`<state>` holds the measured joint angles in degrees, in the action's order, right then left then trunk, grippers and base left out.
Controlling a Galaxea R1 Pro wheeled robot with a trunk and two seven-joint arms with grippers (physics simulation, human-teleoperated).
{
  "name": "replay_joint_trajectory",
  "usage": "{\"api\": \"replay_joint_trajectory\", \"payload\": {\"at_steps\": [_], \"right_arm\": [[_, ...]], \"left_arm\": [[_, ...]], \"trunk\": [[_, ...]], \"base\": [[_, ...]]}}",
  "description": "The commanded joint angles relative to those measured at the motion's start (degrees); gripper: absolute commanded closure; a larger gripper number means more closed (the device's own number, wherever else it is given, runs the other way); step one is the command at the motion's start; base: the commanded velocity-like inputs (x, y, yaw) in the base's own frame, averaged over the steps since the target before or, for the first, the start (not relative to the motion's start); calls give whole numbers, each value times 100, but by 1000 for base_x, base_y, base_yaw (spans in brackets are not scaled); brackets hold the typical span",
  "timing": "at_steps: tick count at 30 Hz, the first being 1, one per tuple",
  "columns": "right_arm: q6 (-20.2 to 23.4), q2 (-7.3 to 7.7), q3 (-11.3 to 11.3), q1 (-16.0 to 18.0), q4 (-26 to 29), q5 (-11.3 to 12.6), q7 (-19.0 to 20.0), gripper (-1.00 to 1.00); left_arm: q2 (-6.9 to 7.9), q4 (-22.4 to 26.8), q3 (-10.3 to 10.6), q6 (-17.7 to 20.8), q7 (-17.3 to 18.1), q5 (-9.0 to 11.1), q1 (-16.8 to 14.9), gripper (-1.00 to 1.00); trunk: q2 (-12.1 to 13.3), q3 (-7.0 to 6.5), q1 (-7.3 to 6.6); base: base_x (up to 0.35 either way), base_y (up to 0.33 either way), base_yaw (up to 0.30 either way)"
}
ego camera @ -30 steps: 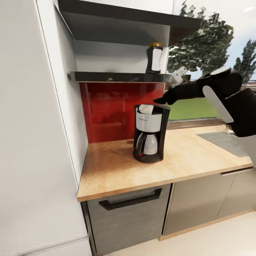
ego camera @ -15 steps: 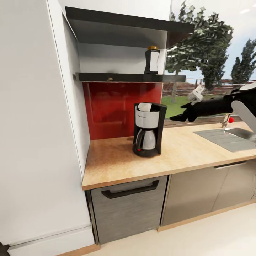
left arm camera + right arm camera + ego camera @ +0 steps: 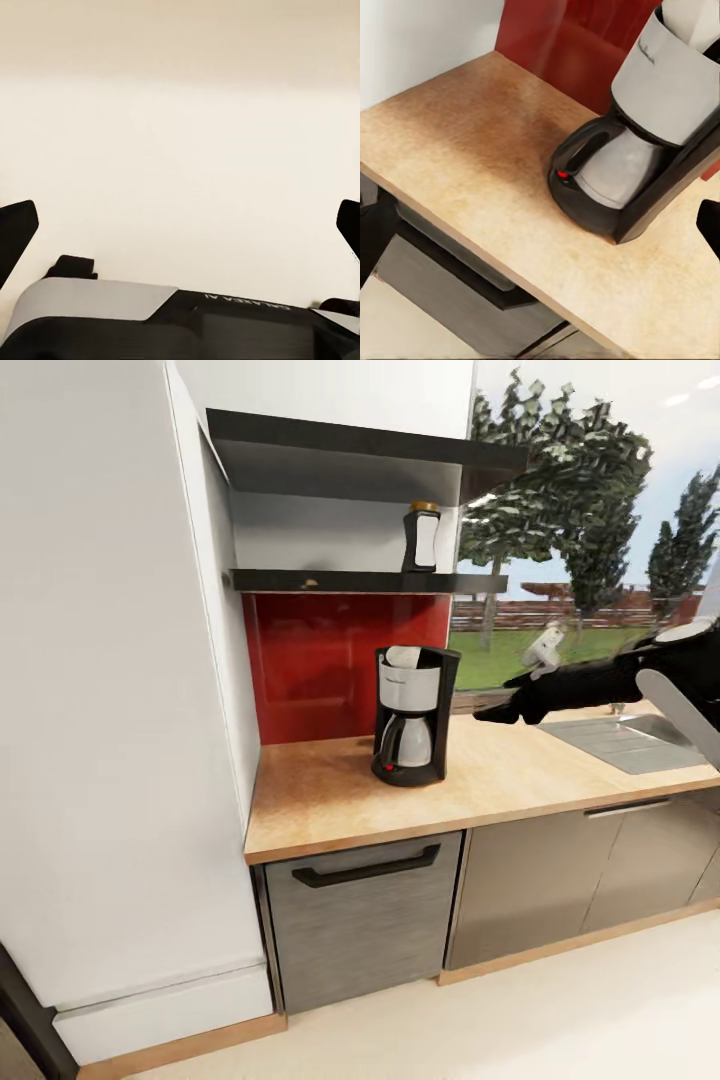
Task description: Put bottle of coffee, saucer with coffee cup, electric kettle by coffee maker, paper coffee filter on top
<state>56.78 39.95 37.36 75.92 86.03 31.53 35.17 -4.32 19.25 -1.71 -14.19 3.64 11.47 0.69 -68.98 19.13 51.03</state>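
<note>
Right gripper [image 3: 492,714] empty, jaws wide, near maker [image 3: 411,715]: risk of knocking filter [image 3: 403,657] off en route to bottle [image 3: 421,537]; left jaws wide too.

The coffee maker [image 3: 649,127] stands on the countertop [image 3: 472,165] — paper coffee filter [image 3: 690,19] on top.

The worktop [image 3: 330,790] is showing matt, grainy light wood. The coffee maker [image 3: 412,715] is looking like black plastic with a brushed silver band, and the backsplash [image 3: 320,660] is gleaming glossy red.
</note>
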Motion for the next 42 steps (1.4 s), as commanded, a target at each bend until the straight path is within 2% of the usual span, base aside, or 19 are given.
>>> {"api": "replay_joint_trajectory", "payload": {"at_steps": [1, 6, 8, 12, 17, 20, 22, 23, 25, 27, 29, 31, 33, 35, 38, 39, 40, 41, 42], "right_arm": [[8, 4, 8, -42, 2, -18, 27, -100], [-96, 8, 4, -483, 7, -22, 272, -100], [-396, 86, 2, -736, 9, -27, 549, -100], [-1002, 528, 4, -1093, 4, -8, 1037, -100], [-1248, 843, 7, -1567, -56, 54, 1377, -100], [-1581, 982, 8, -2066, -110, 65, 1561, -100], [-2094, 1107, 8, -2658, -201, 69, 1656, -100], [-2706, 1193, 8, -3384, -550, 77, 1700, -100], [-3159, 1213, 8, -3800, -957, 79, 1714, -100], [-3482, 1221, 8, -4035, -1307, 82, 1730, -100], [-4162, 1218, 22, -4361, -2213, 87, 1896, -100], [-4940, 1181, 42, -4530, -3743, 89, 2398, -100], [-5397, 1052, 53, -4579, -4964, 87, 2695, -100], [-5763, 797, 58, -4599, -6096, 72, 2811, -100], [-6059, 148, 60, -4609, -7674, 48, 2695, -100], [-6083, 48, 60, -4610, -7879, 46, 2624, -100], [-6134, -237, 59, -4611, -8328, 46, 2336, -100], [-6153, -423, 57, -4614, -8522, 46, 2070, -100], [-6179, -943, 57, -4740, -8808, 44, 826, -100]], "left_arm": [[0, 8, -43, -3, 40, 102, 2, -100], [36, 9, -248, -27, 61, 495, 2, -100], [85, 9, -284, -33, 64, 614, 2, -100], [135, 9, -317, -34, 66, 711, 3, -100], [169, 9, -350, -33, 66, 741, 2, -100], [204, 9, -468, -37, 68, 747, 2, -100], [220, 9, -623, -39, 72, 750, 2, -100], [227, 9, -710, -39, 74, 747, 2, -100], [228, 9, -731, -39, 75, 748, 2, -100], [229, 9, -738, -40, 75, 746, 2, -100], [230, 9, -742, -40, 75, 746, 2, -100], [230, 9, -743, -40, 75, 745, 4, -100], [230, 9, -746, -40, 75, 745, 3, -100], [230, 9, -744, -40, 75, 745, 2, -100], [230, 9, -745, -40, 75, 744, 2, -100], [230, 9, -745, -40, 75, 744, 2, -100], [230, 6, -744, -35, 75, 744, 3, -100], [229, 4, -742, -34, 75, 743, 3, -100], [223, -6, -730, -31, 68, 743, 2, -100]], "trunk": [[-4, 6, 0], [-4, 6, 0], [-4, 6, 0], [-4, 6, 0], [-4, 6, 0], [-4, 6, 0], [-4, 6, 0], [-4, 6, 0], [-4, 6, 0], [-4, 6, 0], [-4, 6, 0], [-4, 6, 0], [-4, 6, 0], [-4, 6, 0], [-4, 6, 0], [-4, 6, 0], [-4, 6, 0], [-4, 6, 0], [-4, 6, 0]], "base": [[-16, 0, 0], [-6, 0, 0], [-2, 0, 0], [0, 0, 0], [0, 0, 0], [0, 0, 0], [0, 0, 0], [0, 0, 0], [0, 0, 0], [0, 0, 0], [0, 0, 0], [0, 0, 0], [0, 0, 0], [0, 0, 0], [0, 0, 0], [0, 0, 0], [0, 0, 0], [0, 0, 0], [0, 0, 0]]}}
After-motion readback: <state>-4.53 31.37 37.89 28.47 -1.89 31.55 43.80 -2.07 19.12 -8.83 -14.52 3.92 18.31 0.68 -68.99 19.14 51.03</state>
